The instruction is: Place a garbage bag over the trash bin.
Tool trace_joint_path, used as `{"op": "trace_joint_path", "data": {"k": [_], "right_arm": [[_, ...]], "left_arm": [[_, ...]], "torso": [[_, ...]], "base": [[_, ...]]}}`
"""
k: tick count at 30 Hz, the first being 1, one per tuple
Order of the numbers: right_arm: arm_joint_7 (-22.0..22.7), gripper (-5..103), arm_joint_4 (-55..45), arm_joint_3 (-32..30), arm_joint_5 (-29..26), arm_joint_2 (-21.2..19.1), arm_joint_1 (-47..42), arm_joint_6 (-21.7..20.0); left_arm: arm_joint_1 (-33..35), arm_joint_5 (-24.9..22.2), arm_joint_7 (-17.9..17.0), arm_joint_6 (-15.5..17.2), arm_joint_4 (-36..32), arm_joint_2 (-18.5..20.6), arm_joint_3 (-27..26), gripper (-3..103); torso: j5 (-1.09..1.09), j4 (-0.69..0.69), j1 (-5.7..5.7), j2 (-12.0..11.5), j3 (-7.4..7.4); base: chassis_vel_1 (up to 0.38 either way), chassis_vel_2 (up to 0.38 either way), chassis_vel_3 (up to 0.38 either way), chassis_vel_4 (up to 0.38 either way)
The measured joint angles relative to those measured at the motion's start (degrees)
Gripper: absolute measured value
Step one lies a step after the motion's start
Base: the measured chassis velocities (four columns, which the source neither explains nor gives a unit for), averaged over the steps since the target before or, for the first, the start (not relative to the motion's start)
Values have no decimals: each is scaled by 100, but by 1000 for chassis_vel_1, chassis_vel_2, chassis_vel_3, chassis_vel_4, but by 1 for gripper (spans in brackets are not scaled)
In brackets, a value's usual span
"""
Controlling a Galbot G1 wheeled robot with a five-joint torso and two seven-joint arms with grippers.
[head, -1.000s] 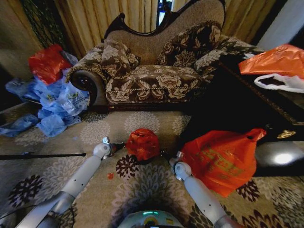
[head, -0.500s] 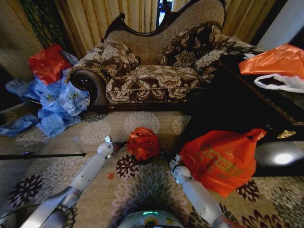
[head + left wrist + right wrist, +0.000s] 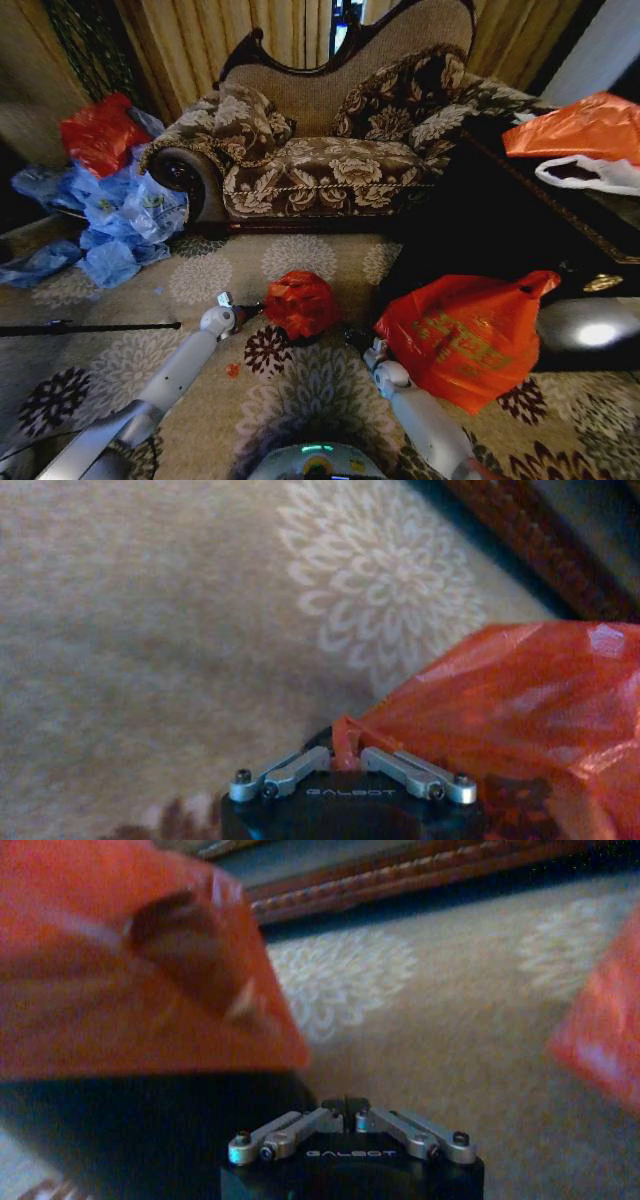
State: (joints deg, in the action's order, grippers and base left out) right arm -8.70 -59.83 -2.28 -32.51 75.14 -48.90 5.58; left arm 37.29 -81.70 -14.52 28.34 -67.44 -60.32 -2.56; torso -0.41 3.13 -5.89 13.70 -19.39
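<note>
At frame centre the garbage bag (image 3: pixel 300 303) drapes over the trash bin (image 3: pixel 150 1132), its dark side exposed below. Left gripper (image 3: pixel 345 759) pinches the bag's edge; right gripper (image 3: pixel 345 1104) is closed, empty. Judgement: covering largely done, seating unfinished.

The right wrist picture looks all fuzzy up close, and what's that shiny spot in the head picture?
Right wrist view: the garbage bag sits so near that it smears soft, while the right tool below it reads sharper. Head view: the bright spot is light glaring off a shiny dark surface at the right; the edges bend outward like a fisheye.
</note>
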Motion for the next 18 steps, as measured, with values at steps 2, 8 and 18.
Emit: {"op": "trace_joint_path", "data": {"k": [2, 8, 18], "right_arm": [[292, 0, -568, -65, -36, -135, -170, -179], [757, 15, -1661, -236, -321, -446, -509, -634], [1704, 53, -3286, -371, -1527, -649, -546, -1528]], "left_arm": [[3, -27, -4, 1, -102, 8, -4, 0], [160, -90, -27, 48, -310, 179, -66, 0], [484, 63, 76, 43, -785, 473, -247, 24]], "torso": [[1, 0, 0, 0, 0], [0, 0, 0, 0, 0], [0, 0, 0, 0, 1]], "base": [[0, 0, 0, 0], [0, 0, 0, 0], [0, 0, 0, 0]]}}
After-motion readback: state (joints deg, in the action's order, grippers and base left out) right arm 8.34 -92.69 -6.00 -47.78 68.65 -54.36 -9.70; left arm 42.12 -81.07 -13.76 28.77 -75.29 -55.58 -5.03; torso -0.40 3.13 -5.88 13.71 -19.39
